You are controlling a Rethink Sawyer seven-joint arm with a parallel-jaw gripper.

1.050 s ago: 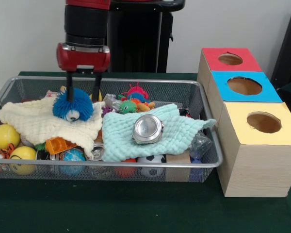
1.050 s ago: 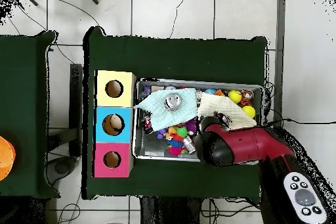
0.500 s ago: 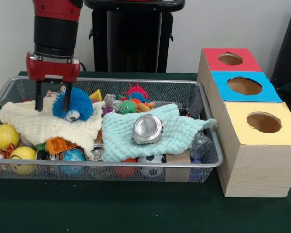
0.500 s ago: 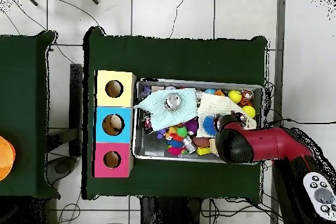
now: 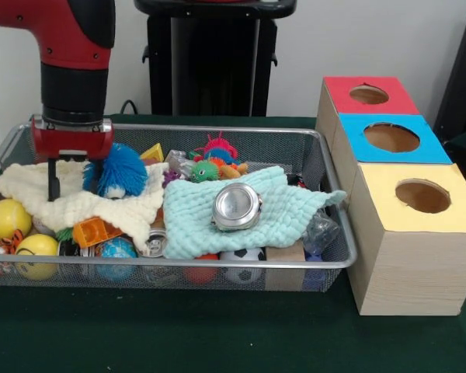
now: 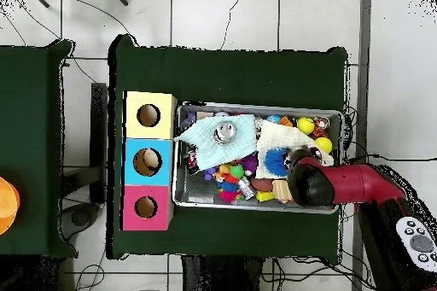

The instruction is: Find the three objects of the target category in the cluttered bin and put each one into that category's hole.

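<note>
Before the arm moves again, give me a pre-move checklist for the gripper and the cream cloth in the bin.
1. Gripper open: ok, both fingers hang apart.
2. Gripper placed at the cream cloth: ok, the fingers reach down to its top edge, left of the blue fuzzy ball in the front view.
3. Nothing held between the fingers: ok, the gripper has not closed on anything.
4. Blue fuzzy ball clear of the fingers: not ok, it sits right against one finger.
5. Box holes unobstructed: ok, red box, blue box and yellow box all show open holes.
</note>
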